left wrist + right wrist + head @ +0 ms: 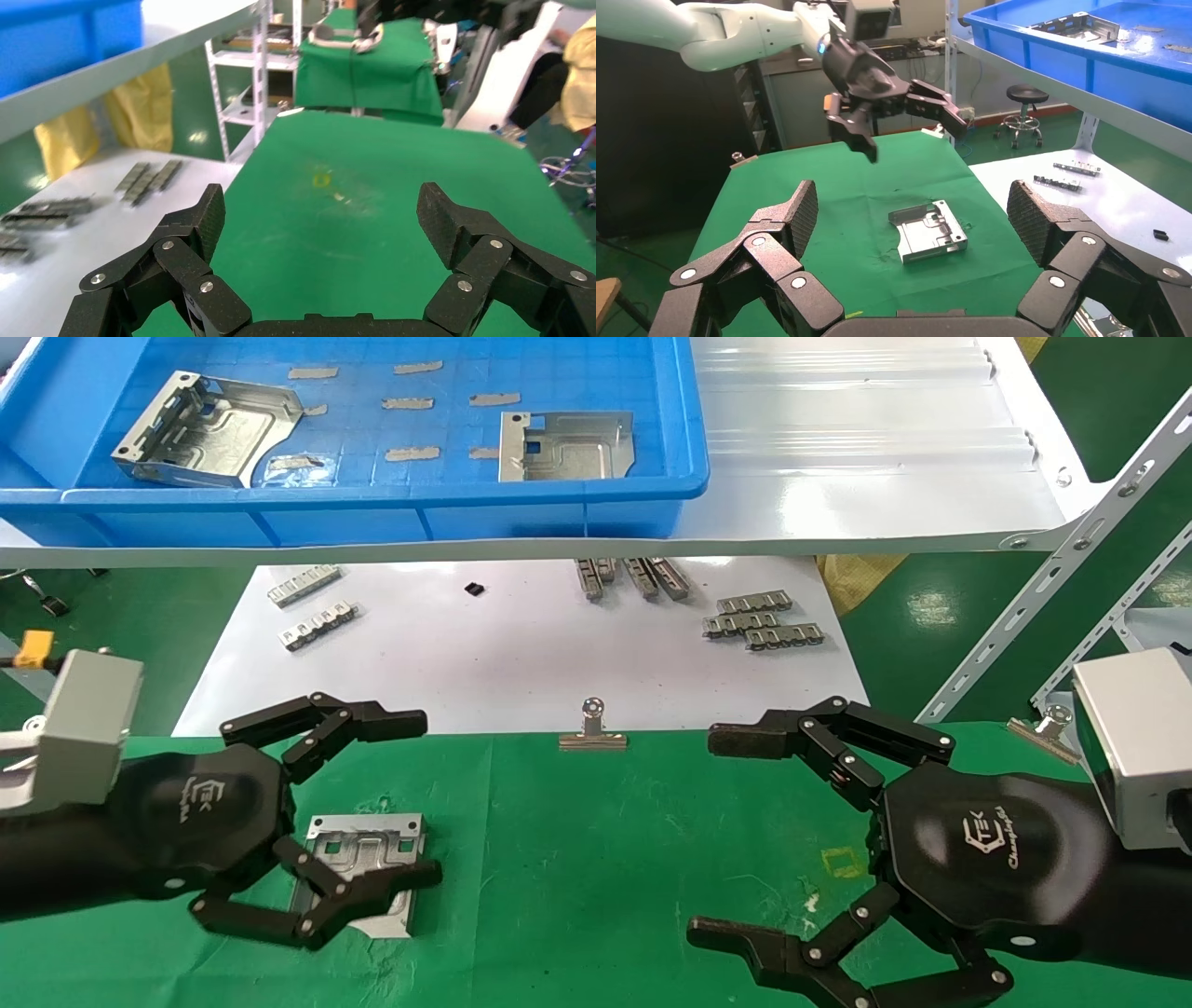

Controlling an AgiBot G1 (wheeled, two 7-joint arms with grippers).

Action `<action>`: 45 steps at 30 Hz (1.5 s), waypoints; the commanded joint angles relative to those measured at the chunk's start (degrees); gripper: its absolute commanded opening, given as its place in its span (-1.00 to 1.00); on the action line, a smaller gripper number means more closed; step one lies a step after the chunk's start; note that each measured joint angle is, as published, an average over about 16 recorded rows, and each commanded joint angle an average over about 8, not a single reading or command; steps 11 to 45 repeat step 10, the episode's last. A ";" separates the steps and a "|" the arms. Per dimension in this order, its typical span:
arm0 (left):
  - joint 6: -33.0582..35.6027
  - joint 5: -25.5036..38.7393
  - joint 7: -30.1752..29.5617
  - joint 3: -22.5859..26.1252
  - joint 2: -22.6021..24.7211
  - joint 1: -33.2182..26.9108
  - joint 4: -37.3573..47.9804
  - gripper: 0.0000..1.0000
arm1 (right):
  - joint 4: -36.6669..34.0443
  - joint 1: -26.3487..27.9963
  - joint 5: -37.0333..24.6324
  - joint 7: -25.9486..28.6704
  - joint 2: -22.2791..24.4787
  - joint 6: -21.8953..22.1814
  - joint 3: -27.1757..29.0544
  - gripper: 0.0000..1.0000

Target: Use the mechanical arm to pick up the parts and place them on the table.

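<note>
My left gripper [424,798], on the arm with the yellow tag [33,649], is open and empty. It hovers above a silver part [358,868] that lies flat on the green table [596,859] at the front left. The right wrist view shows this gripper [916,137] raised clear of that part [926,230]. Its own wrist view shows its open fingers [211,214] over bare green cloth. Two more parts [209,430] [565,446] lie in the blue bin [372,495]. My right gripper [708,836] is open and empty at the front right.
The blue bin stands on a glossy white shelf [838,477] above a white sheet [512,654] with small slotted strips [759,621]. Binder clips [591,728] [1048,728] sit on the table's far edge. A slotted metal rail [1052,589] slants at the right.
</note>
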 commanded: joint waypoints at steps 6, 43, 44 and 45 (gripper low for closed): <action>-0.62 -1.60 -4.80 -4.47 -1.50 3.81 -8.00 1.00 | 0.00 0.00 0.00 0.00 0.00 0.00 0.00 1.00; -0.84 -2.16 -6.49 -6.04 -2.03 5.15 -10.82 1.00 | 0.00 0.00 0.00 0.00 0.00 0.00 0.00 1.00; -0.84 -2.16 -6.49 -6.04 -2.03 5.15 -10.82 1.00 | 0.00 0.00 0.00 0.00 0.00 0.00 0.00 1.00; -0.84 -2.16 -6.49 -6.04 -2.03 5.15 -10.82 1.00 | 0.00 0.00 0.00 0.00 0.00 0.00 0.00 1.00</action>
